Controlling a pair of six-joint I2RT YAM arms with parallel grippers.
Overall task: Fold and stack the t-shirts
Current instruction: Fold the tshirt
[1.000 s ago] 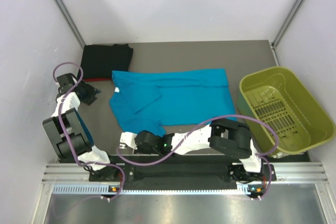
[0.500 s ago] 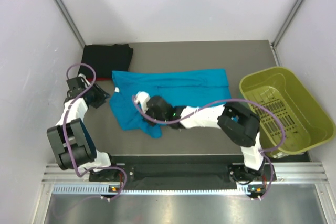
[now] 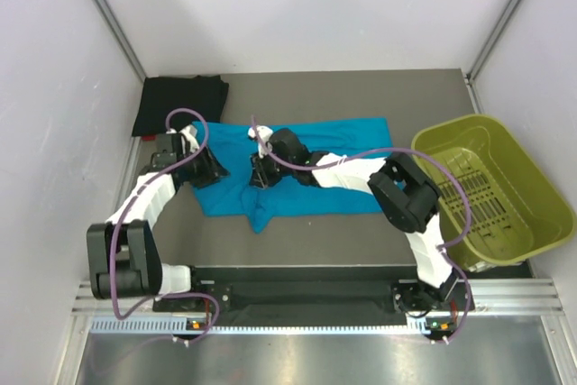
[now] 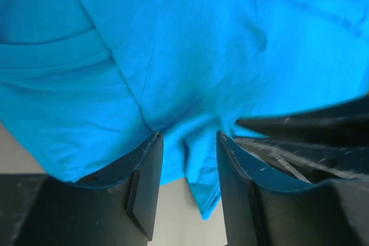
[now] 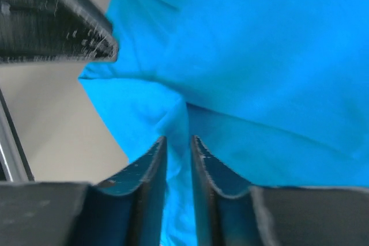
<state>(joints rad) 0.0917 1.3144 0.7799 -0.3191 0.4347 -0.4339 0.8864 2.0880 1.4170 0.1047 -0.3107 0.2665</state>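
— Grey table [image 3: 315, 96]; what sits at the jaws?
— Left gripper [image 4: 187, 136] stands half apart, right gripper [image 5: 179, 139] a narrow slit, pinch unclear; both sit over the left end of the teal t-shirt [image 3: 352, 137], which runs left-right mid-frame, left arm nearer its edge

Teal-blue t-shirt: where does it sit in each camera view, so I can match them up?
Top external: the teal-blue t-shirt lies mid-table, between the black t-shirt back left and the yellow-green bin right.
Left wrist: the shirt fills nearly the whole frame.
Right wrist: it covers the top and right.
Shared landmark: the grey table, bare beside the shirt's edge in every view.
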